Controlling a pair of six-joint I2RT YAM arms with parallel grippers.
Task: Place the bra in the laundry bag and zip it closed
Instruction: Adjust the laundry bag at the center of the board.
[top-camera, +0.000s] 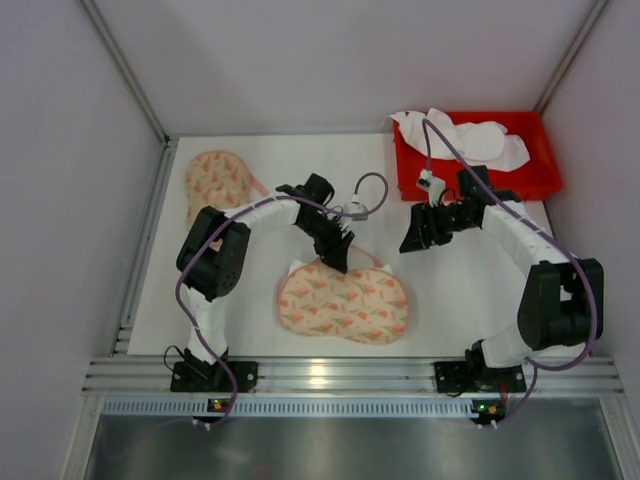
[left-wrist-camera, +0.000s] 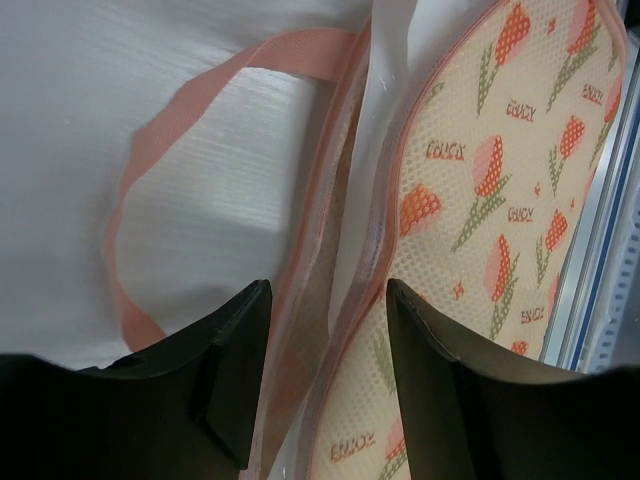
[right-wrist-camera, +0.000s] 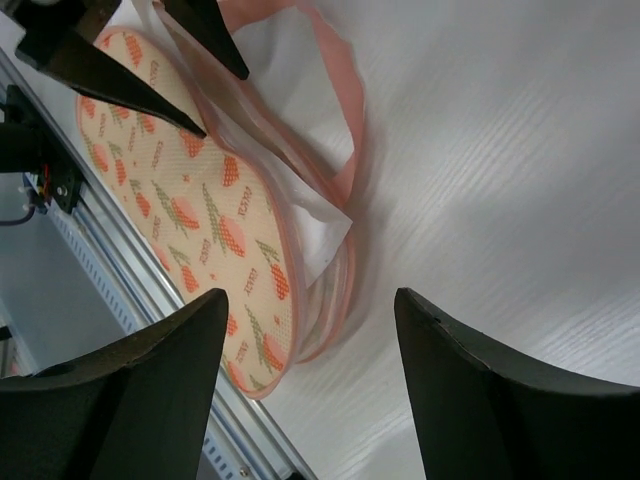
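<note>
While its fingers stand spread astride the open rim of the laundry bag (top-camera: 343, 305), the left gripper (top-camera: 340, 256) pinches nothing. The white bra (right-wrist-camera: 318, 232) sits tucked inside that opening. At three o'clock, the right gripper (top-camera: 412, 240) hangs spread above the table (top-camera: 440, 300).

upper right: red bin (top-camera: 541, 172), white garments (top-camera: 470, 138) heaped inside, spilling over its left rim | upper left: spare floral pouch (top-camera: 215, 180) lying flat | white table (top-camera: 460, 290) underneath | bottom: aluminium rail (top-camera: 330, 375) across the frame
</note>
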